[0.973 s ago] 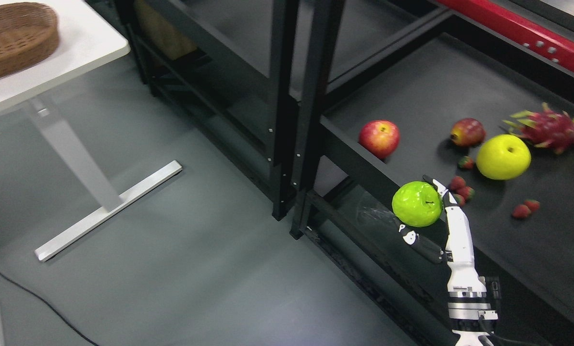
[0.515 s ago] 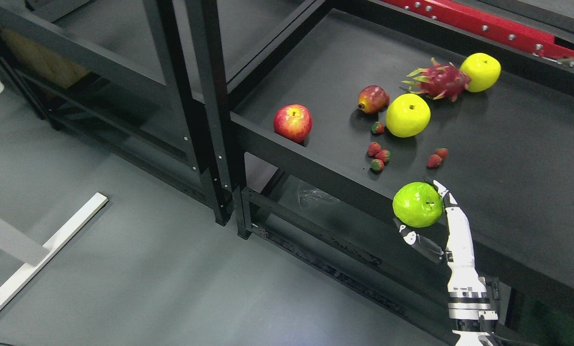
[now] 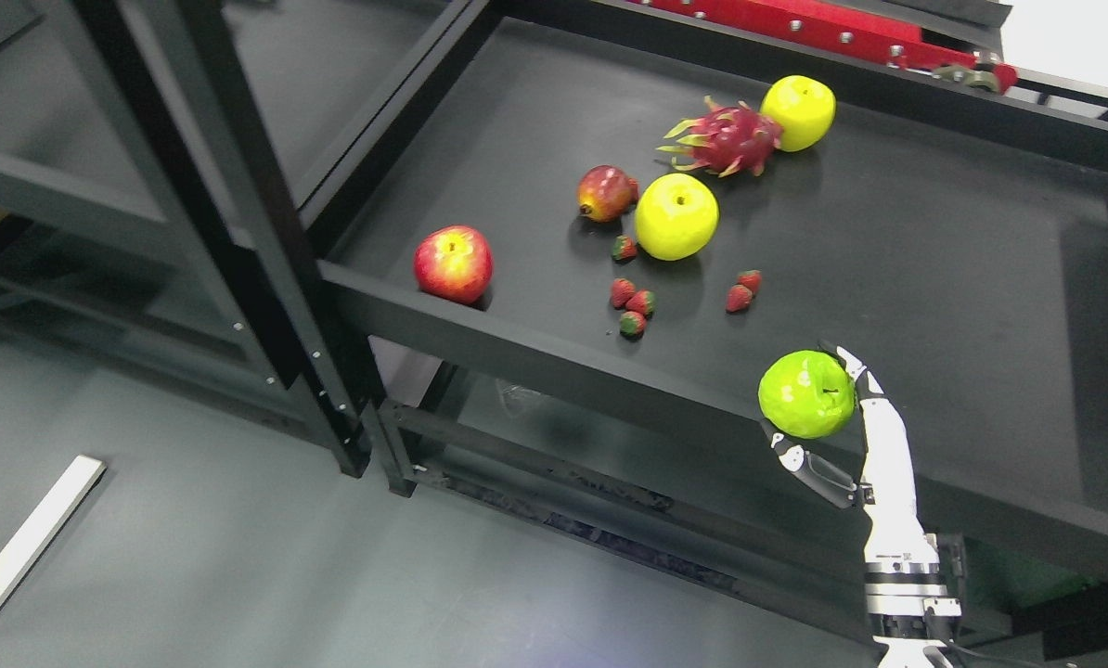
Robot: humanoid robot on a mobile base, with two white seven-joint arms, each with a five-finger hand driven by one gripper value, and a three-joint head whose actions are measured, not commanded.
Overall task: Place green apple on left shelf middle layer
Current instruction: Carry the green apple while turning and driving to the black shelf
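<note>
Fingers (image 3: 849,364) of the right hand (image 3: 842,436) curl around the green apple (image 3: 806,394), one white finger along its right side and a dark thumb below it, so the fruit is pinched between them. The apple is held in the air, over the front part of the black shelf board (image 3: 934,269) in the picture, not resting on it.

Near it on this board lie some small strawberries (image 3: 633,306), then a yellow apple (image 3: 676,216), a red apple (image 3: 453,264) close to the front edge, a small dark red fruit (image 3: 606,192), a dragon fruit (image 3: 723,139) and a second yellow apple (image 3: 798,112) at the back.

Compared with one second before, the whole picture has shifted: the shelf and the fruits slid to the left and a white table went out of view. This is the camera and base moving, not the fruits. The hand and apple keep the same place in the picture, so the grasp seems stable. The left shelf (image 3: 81,186) is now at the picture's left side, well apart from the apple. Probably the carrying step goes on, and the placing is not yet begun. The left hand is not visible.
</note>
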